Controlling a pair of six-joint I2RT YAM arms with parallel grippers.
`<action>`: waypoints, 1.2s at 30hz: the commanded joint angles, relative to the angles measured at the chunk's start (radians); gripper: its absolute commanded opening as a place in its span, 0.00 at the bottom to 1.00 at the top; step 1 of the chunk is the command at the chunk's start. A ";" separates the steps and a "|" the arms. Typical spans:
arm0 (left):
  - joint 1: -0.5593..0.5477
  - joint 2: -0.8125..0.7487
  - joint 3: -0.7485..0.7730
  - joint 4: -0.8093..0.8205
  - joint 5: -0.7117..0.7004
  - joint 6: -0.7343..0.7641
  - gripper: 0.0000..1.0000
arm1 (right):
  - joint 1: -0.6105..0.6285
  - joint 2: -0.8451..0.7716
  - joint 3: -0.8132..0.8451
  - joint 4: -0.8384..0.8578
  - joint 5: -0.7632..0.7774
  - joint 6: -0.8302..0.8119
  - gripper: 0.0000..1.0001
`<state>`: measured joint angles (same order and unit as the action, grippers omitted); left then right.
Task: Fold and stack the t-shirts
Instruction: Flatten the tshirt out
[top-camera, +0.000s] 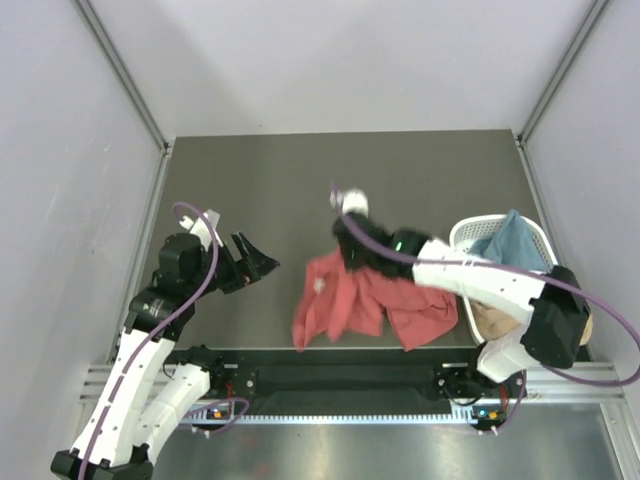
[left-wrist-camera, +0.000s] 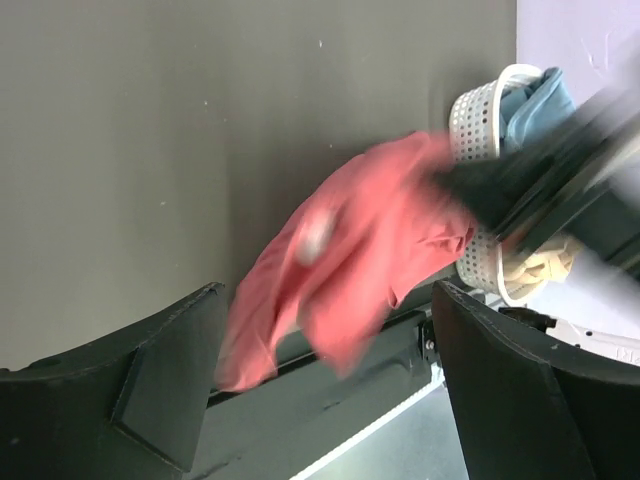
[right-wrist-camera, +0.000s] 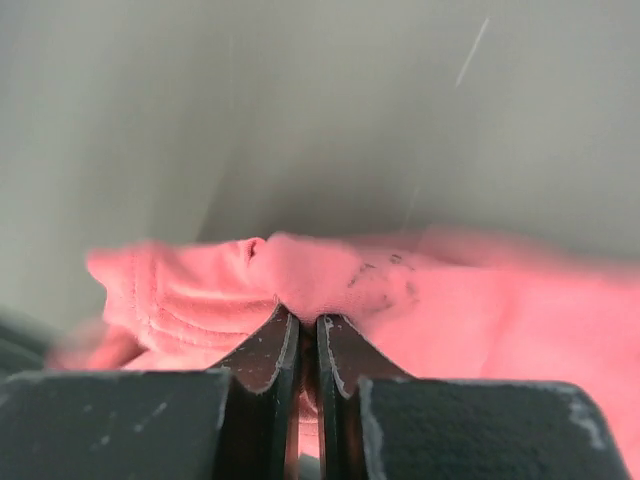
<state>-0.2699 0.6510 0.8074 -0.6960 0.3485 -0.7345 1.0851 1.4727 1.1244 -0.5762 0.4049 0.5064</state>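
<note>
A crumpled coral-red t-shirt (top-camera: 350, 300) hangs over the near middle of the table, lifted at its top edge. My right gripper (top-camera: 348, 243) is shut on that edge; in the right wrist view the jaws (right-wrist-camera: 300, 322) pinch a fold of the red cloth (right-wrist-camera: 450, 290). A blue t-shirt (top-camera: 510, 245) and a tan one (top-camera: 490, 318) lie in the white basket (top-camera: 465, 232). My left gripper (top-camera: 262, 262) stands open and empty at the left, apart from the red shirt (left-wrist-camera: 350, 260), which shows blurred between its fingers (left-wrist-camera: 170, 380).
The white slotted basket (left-wrist-camera: 475, 120) sits at the table's right near corner, with the blue cloth (left-wrist-camera: 540, 95) on top. The right arm (left-wrist-camera: 560, 170) reaches across in front of it. A black rail (top-camera: 330, 375) runs along the near edge.
</note>
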 joint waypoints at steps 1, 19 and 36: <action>-0.003 -0.022 0.018 0.041 -0.031 -0.005 0.88 | -0.189 -0.005 0.310 0.165 -0.125 -0.232 0.00; -0.003 -0.200 0.101 -0.073 -0.339 -0.005 0.88 | -0.339 0.141 0.933 0.519 -0.896 0.096 0.00; -0.003 0.065 0.141 -0.088 -0.046 0.129 0.89 | -1.065 0.396 0.365 0.747 -1.111 0.289 0.49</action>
<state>-0.2707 0.6971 0.8925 -0.7765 0.2245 -0.6628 0.0479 1.8946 1.4750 0.2188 -0.6720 0.9062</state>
